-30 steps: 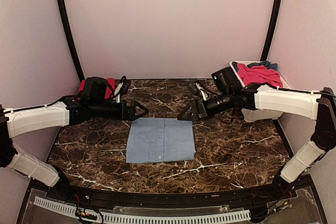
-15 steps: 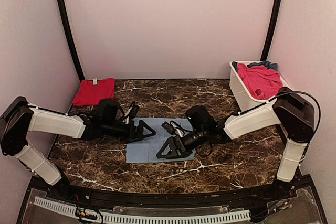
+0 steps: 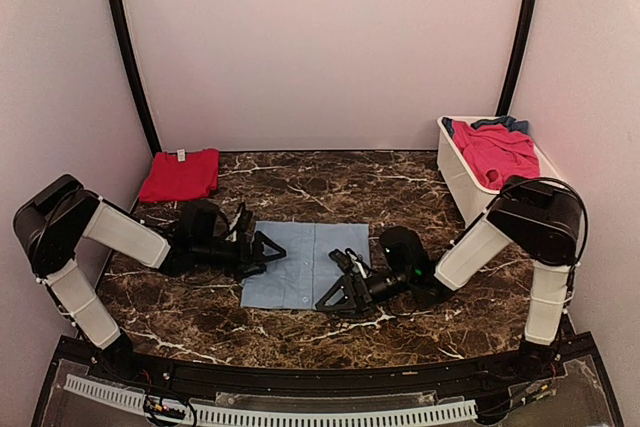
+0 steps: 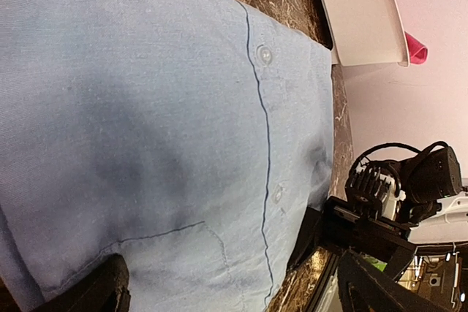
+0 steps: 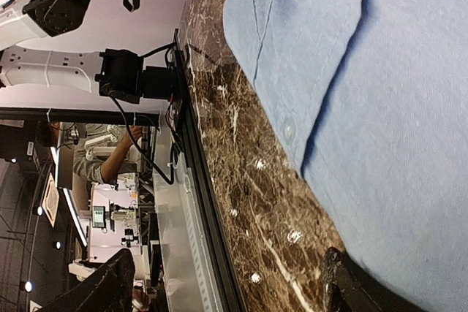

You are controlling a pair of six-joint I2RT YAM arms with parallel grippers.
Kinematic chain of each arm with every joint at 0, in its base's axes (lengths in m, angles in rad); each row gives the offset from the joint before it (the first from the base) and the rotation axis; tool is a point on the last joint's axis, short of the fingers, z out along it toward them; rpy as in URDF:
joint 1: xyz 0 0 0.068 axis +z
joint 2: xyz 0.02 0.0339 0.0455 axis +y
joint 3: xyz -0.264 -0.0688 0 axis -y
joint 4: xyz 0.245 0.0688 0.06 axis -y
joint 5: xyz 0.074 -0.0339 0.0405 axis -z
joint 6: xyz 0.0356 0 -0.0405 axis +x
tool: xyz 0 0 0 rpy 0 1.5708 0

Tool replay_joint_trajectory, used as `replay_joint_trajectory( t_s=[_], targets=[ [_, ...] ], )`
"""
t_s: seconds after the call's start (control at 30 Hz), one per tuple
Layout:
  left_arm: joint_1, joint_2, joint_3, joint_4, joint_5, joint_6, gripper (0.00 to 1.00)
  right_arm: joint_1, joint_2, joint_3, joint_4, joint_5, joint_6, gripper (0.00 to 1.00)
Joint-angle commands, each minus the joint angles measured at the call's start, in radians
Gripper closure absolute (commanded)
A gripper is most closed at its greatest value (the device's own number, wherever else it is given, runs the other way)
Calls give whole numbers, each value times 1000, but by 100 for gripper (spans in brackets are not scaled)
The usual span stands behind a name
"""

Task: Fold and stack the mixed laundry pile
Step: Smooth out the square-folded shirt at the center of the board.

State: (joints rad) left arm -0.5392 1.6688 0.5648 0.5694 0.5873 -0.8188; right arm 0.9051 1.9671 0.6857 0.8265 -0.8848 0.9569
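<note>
Mixed laundry lay in three places. At the far left, a red piece was already folded flat on the table. In the middle, the light-blue shirt lay as a neat rectangle, button strip upward. At the far right, red and dark blue pieces waited in the white tub.

The left gripper hung low over the left edge of the shirt with its jaws wide apart and nothing between them. The right gripper was down at the near right corner of the shirt, also spread wide and empty.

I judged that the step in hand was to take hold of the folded shirt, either for one more fold or to carry it to the red piece. The next move would ask both jaws to go low, slide under the edge and close on all layers together, otherwise the fold could open.

The table was dark brown marble with white veins, smooth, so the cloth could slip. Pale pink walls closed the cell on three sides.
</note>
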Motion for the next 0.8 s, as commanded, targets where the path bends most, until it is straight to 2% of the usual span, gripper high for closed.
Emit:
replay_joint_trajectory(
  t_s=[0.0, 0.13, 0.23, 0.33, 0.57, 0.77],
  targets=[
    [14, -127, 18, -188, -73, 66, 1, 5, -166, -15, -192, 68, -52, 14],
    [19, -241, 116, -342, -80, 152, 1, -50, -309, 98, -465, 103, -193, 10],
    [28, -246, 187, -337, -26, 169, 1, -121, -296, 195, -556, 98, -258, 9],
    [31, -193, 253, -309, 34, 165, 1, -186, -220, 285, -553, 66, -273, 9],
    [33, 15, 418, -286, 46, 186, 1, -261, -43, 458, -546, 16, -292, 11],
    [81, 180, 418, -168, 27, 149, 1, -327, 79, 504, -530, 6, -303, 12]
  ],
)
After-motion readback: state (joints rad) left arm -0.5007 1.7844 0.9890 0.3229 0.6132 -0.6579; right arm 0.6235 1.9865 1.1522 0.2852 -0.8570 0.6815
